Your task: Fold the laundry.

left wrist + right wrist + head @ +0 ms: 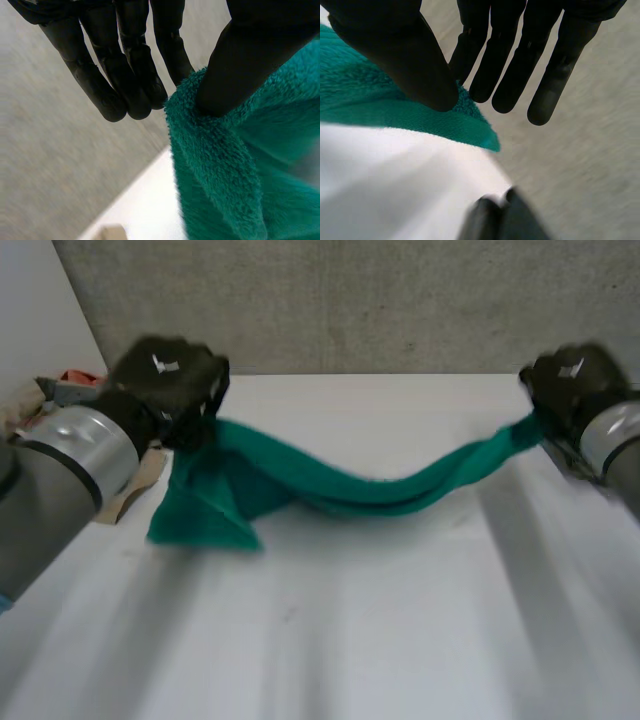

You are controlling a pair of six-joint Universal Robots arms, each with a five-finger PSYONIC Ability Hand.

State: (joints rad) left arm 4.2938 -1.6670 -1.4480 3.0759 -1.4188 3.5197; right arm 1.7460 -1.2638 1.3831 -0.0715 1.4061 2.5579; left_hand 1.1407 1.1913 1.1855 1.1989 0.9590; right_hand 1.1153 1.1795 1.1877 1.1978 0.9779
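Note:
A green terry towel (300,480) hangs stretched between my two hands above the white table (380,640), sagging in the middle, with one end drooping to the tabletop at the left. My left hand (170,380) pinches the towel's left corner; in the left wrist view the thumb (245,65) presses the towel (225,170) against the fingers (135,75). My right hand (570,380) holds the opposite corner at the far right; in the right wrist view the thumb (410,60) clamps the towel (380,105) against the fingers (505,65).
A grey concrete wall (380,300) stands right behind the table. Some small items and a tan cloth (60,390) lie on the table at the far left, behind my left arm (60,480). My right arm (615,440) is at the table's right edge.

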